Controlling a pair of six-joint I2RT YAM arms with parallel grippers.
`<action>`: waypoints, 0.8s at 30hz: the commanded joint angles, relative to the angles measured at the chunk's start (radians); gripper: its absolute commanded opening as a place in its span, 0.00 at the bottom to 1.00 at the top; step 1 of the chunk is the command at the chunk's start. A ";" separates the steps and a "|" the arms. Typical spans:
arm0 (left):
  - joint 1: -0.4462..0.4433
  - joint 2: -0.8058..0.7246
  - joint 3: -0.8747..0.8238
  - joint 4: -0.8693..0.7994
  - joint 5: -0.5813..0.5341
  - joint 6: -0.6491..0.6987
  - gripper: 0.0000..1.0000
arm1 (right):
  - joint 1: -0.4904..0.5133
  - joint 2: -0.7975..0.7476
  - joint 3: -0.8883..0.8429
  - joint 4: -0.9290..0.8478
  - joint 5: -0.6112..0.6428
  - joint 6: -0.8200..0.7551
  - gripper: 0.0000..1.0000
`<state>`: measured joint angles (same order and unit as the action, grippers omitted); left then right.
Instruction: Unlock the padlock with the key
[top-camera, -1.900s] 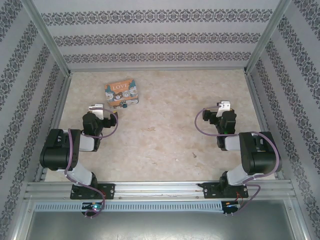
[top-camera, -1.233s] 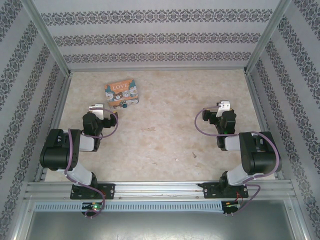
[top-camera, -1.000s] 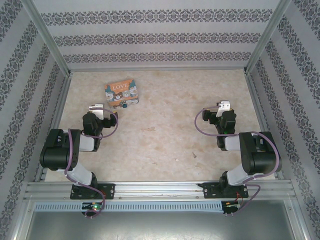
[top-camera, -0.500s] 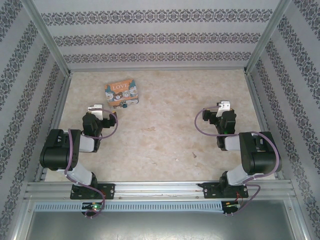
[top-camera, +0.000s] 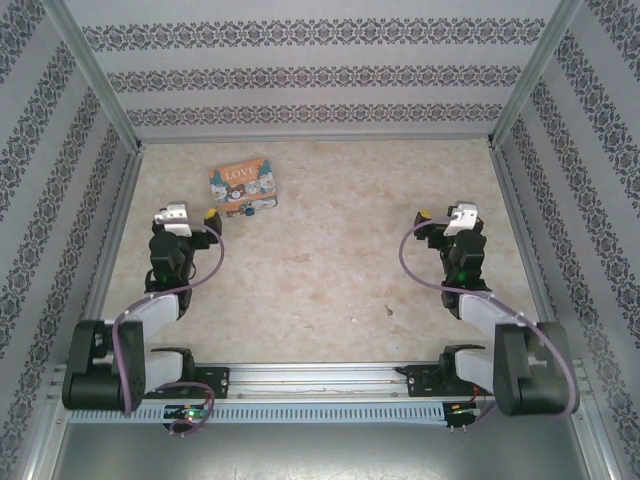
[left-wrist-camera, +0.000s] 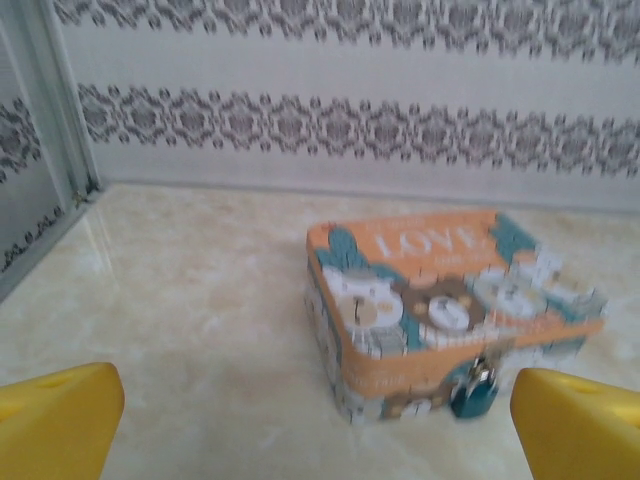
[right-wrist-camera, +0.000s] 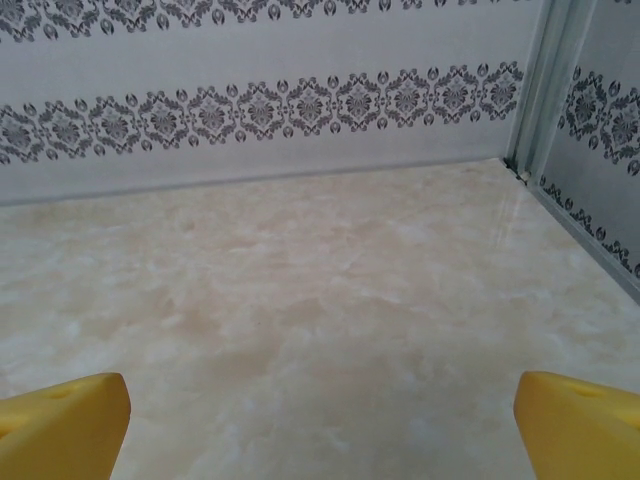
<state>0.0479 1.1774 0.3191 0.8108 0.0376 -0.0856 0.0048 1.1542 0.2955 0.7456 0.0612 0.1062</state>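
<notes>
Your left jaws stand spread wide, pinching nothing; your right jaws are spread the same over bare surface (right-wrist-camera: 320, 300). The padlock (left-wrist-camera: 472, 392) hangs on the near face of the LOVE tin (left-wrist-camera: 440, 290), at about 1 o'clock from the left jaws, not touching them.

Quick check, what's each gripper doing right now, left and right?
Left gripper: open, holding nothing.
Right gripper: open, holding nothing.
</notes>
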 joint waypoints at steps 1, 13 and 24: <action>0.004 -0.086 0.111 -0.317 -0.075 -0.144 0.99 | 0.022 -0.101 0.057 -0.268 -0.027 0.069 0.98; 0.060 0.093 0.492 -0.777 0.126 -0.362 0.99 | 0.037 -0.346 0.206 -0.748 -0.333 0.334 0.98; 0.101 0.326 0.676 -0.846 0.298 -0.384 0.99 | 0.041 -0.431 0.205 -0.880 -0.538 0.479 0.98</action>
<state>0.1268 1.4635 0.9405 0.0204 0.2623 -0.4461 0.0311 0.7475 0.4789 -0.0822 -0.3973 0.5282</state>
